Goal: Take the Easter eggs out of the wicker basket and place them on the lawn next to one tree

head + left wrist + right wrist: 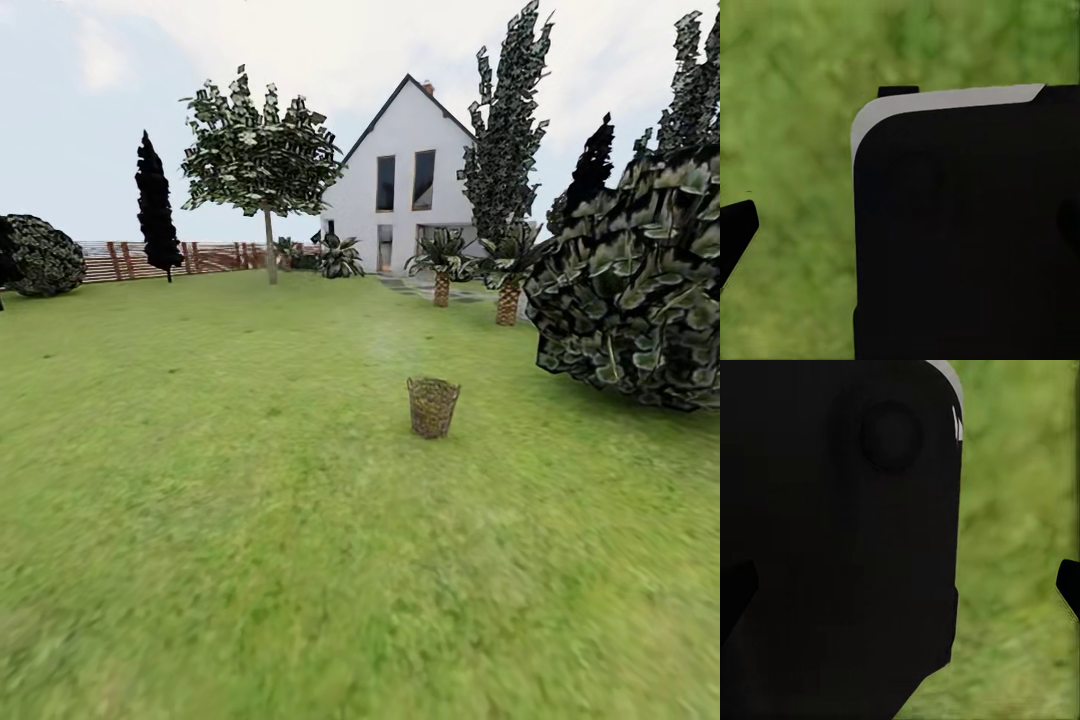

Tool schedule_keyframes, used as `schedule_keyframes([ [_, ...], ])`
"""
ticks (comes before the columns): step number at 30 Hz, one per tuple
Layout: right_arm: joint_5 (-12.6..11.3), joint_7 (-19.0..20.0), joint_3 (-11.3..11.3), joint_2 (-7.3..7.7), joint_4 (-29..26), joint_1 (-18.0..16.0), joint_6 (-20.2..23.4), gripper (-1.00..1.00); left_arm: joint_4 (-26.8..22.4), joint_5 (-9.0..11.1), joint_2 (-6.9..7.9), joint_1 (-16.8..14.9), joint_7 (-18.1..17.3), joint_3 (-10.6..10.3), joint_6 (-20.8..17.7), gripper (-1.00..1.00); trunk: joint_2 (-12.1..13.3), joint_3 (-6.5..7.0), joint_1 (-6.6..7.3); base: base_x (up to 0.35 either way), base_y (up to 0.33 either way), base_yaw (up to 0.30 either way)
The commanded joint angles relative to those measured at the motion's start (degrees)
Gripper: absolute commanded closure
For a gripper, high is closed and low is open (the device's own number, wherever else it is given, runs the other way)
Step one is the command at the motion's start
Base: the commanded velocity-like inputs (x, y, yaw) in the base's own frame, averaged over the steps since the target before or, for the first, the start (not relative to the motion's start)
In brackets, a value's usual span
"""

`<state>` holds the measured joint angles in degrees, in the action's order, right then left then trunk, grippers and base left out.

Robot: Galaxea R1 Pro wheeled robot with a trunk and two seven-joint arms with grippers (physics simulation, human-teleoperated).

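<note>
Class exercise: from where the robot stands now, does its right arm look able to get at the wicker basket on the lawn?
Probably not yet. The wicker basket stands upright some way ahead on open lawn, well beyond the arms, with nothing between. The path is free, so the robot would likely have to drive closer first.

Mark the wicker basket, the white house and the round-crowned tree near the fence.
wicker basket (433, 408): head view, middle of its woven side wall.
white house (405, 215): head view, gable wall below the two tall windows.
round-crowned tree (262, 153): head view, middle of its leafy crown.
</note>
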<state>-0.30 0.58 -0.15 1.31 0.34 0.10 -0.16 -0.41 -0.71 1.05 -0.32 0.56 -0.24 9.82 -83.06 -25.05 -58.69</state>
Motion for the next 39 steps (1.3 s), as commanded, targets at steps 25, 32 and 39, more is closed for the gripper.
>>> schedule_keyframes([
  [25,0.0,0.0,0.1,-0.11,0.0,0.0,0.0,-1.0,0.1,-0.1,0.0,0.0,0.1,-0.1,0.8,-1.0,0.0,-0.05,-0.04,0.339,0.0,0.0],
  [32,-0.2,0.1,0.2,-0.39,0.0,0.0,0.0,-1.0,0.0,-0.1,0.0,0.0,0.1,-0.1,0.8,-1.0,0.0,-0.05,-0.04,0.338,0.0,0.0],
  [39,-0.2,0.1,0.2,-0.55,0.0,0.0,-0.1,-1.0,0.0,-0.1,0.0,0.0,0.1,-0.1,0.8,-1.0,0.0,-0.05,-0.04,0.338,0.0,0.0],
])
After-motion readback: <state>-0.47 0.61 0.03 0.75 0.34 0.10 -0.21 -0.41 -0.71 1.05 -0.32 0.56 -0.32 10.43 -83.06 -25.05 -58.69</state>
